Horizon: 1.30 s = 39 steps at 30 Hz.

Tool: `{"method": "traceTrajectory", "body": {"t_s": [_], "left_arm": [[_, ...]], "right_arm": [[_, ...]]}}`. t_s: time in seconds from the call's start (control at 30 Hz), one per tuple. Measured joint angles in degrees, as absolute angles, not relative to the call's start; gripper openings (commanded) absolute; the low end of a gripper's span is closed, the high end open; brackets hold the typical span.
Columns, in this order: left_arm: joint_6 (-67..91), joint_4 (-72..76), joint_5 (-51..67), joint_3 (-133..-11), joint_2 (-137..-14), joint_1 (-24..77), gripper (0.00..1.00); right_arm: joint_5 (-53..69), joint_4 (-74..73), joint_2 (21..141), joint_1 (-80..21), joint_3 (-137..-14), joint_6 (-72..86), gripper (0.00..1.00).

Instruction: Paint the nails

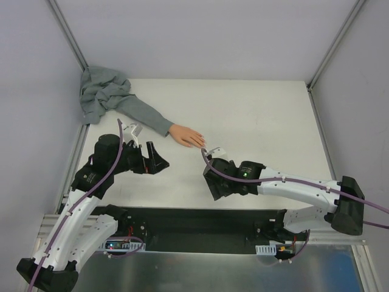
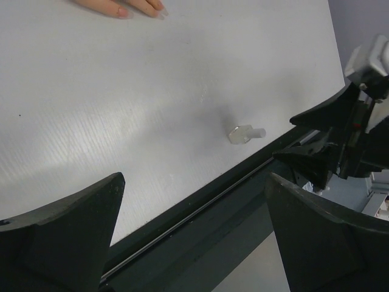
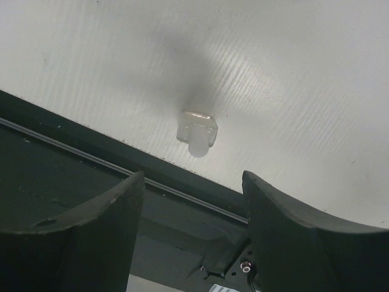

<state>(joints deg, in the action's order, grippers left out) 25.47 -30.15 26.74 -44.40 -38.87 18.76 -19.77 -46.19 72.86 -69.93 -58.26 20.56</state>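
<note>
The right end effector (image 3: 193, 176) has its two fingers standing well apart and holds nothing. It is low over the near edge of the bench (image 1: 255, 115), and a small clear bottle (image 3: 196, 132) stands upright just beyond the fingertips. The left end effector (image 2: 193, 179) is also wide open and empty, and it looks across the bench toward the same bottle.

I think the danger is this bottle. It is small, it can tip over, and it stands close to the edge, so a finger that touches it on one side only may push it off into the dark gap.

Further out the fake hand (image 1: 186, 137) lies flat, with a grey sleeve (image 1: 143, 115) behind it. Its nails (image 2: 124, 13) are plain to see, with pale pinkish tips that stand out from the peach skin.
</note>
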Motion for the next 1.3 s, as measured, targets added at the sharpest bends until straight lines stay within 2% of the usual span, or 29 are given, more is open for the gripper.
{"method": "traceTrajectory", "body": {"t_s": [0.03, 0.07, 0.2, 0.5, 0.73, 0.93, 1.07, 1.3], "left_arm": [[25.5, -29.9, 26.8, -44.2, -38.8, 18.8, 0.98], [25.5, -29.6, 26.8, -44.1, -38.7, 18.8, 0.98], [25.5, -29.0, 27.0, -43.3, -38.2, 18.8, 0.98], [25.4, -28.9, 28.1, -43.2, -37.7, 18.8, 0.98], [25.0, -28.9, 28.5, -43.2, -37.7, 18.8, 0.98], [24.8, -28.9, 28.7, -43.1, -37.5, 18.8, 0.98], [24.8, -28.4, 29.2, -42.8, -37.5, 18.8, 0.97], [24.1, -25.8, 30.5, -41.8, -40.2, 18.8, 0.9]], "right_arm": [[-19.6, -45.8, 73.6, -69.6, -57.7, 20.6, 0.63], [-19.6, -45.3, 74.5, -69.2, -57.3, 20.7, 0.56], [-19.2, -43.4, 77.5, -68.8, -56.7, 21.4, 0.52], [-18.1, -39.7, 78.8, -68.1, -53.6, 22.0, 0.49], [-17.5, -37.7, 81.3, -67.5, -52.6, 22.0, 0.42], [-17.9, -36.9, 82.5, -67.4, -52.6, 22.0, 0.19], [-18.7, -36.9, 82.8, -67.4, -52.8, 22.1, 0.01], [-18.5, -41.4, 83.5, -65.7, -56.8, 21.3, 0.01]]}}
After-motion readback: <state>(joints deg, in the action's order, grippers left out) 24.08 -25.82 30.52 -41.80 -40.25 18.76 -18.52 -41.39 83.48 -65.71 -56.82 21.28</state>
